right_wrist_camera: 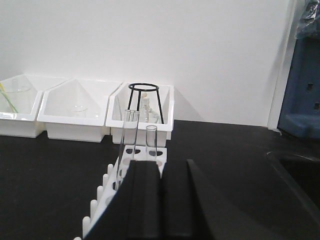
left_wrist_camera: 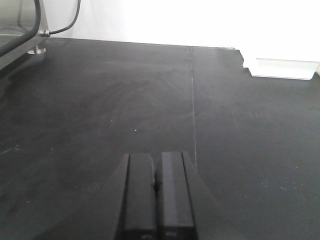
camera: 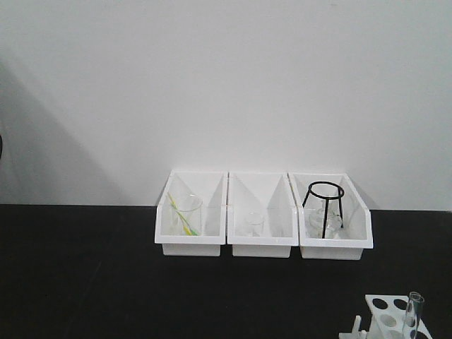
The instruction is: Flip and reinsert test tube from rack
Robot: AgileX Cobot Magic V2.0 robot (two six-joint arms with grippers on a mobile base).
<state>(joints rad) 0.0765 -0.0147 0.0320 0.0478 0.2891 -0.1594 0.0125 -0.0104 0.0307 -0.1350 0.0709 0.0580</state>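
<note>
Glass test tube (right_wrist_camera: 131, 145) stands in rack (right_wrist_camera: 145, 152) just beyond right fingers (right_wrist_camera: 145, 200).

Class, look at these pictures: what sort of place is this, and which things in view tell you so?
Most likely a laboratory bench. A slender clear glass test tube stands in a white plastic rack with round holes, and behind it three white plastic bins hold clear glass beakers and a black wire tripod stand.
</note>
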